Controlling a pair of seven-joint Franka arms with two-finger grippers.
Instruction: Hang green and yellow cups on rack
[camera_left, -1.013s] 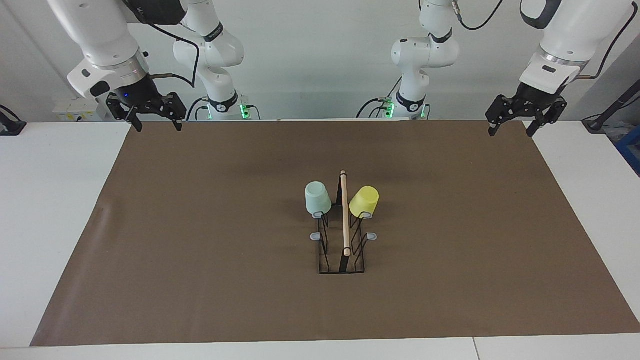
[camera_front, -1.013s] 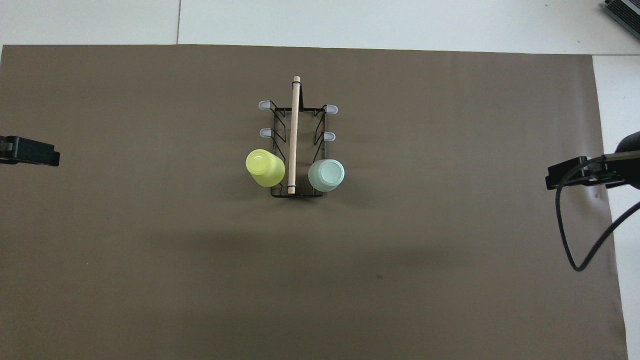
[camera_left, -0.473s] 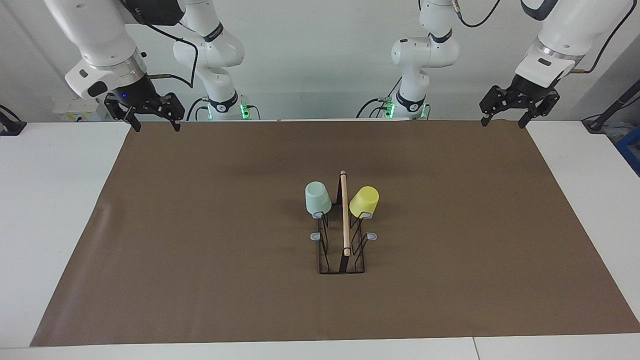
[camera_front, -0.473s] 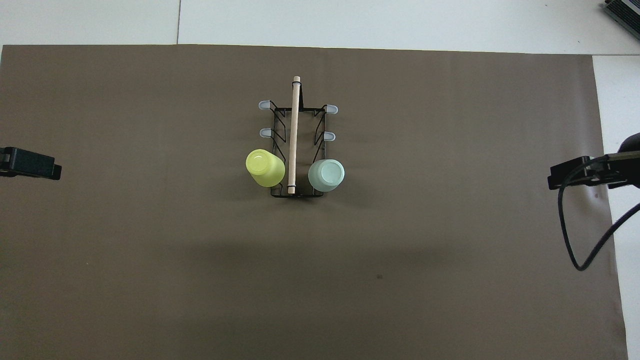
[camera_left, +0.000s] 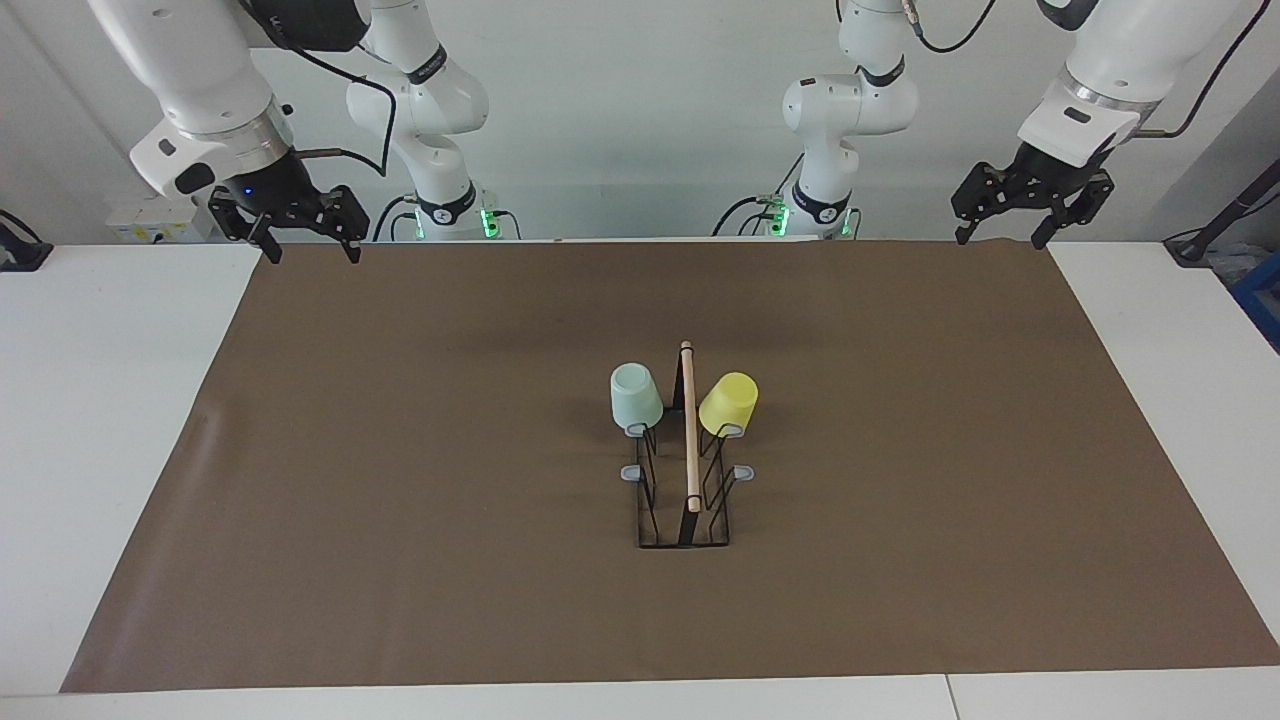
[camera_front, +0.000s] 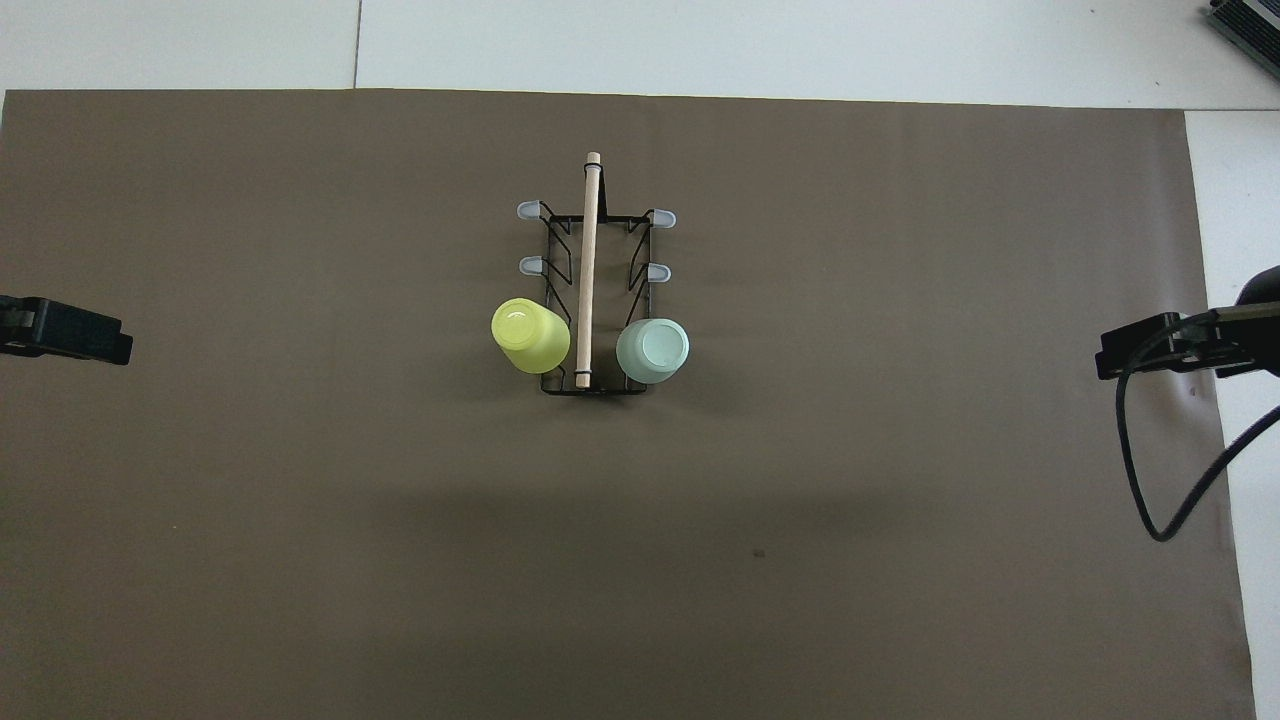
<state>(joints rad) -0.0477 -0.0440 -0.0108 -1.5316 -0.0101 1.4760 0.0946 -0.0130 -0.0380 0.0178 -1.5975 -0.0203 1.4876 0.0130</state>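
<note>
The rack (camera_left: 688, 470) (camera_front: 590, 290), black wire with a wooden rod on top, stands mid-mat. A pale green cup (camera_left: 635, 396) (camera_front: 652, 350) hangs upside down on the prong nearest the robots, on the right arm's side. A yellow cup (camera_left: 729, 403) (camera_front: 530, 336) hangs tilted on the matching prong on the left arm's side. My left gripper (camera_left: 999, 238) is open and empty, up over the middle of the mat's side at its own end. My right gripper (camera_left: 310, 250) is open and empty over the middle of the mat's other side. In the overhead view only the edges of the left gripper (camera_front: 70, 330) and right gripper (camera_front: 1150, 345) show.
A brown mat (camera_left: 400, 450) covers most of the white table (camera_left: 100, 400). Four grey-tipped prongs of the rack carry nothing. A black cable (camera_front: 1150, 480) loops down from the right arm at the mat's edge.
The left gripper has risen and drawn back toward the robots' end of the table. The right gripper has barely shifted. Cups and rack have not moved.
</note>
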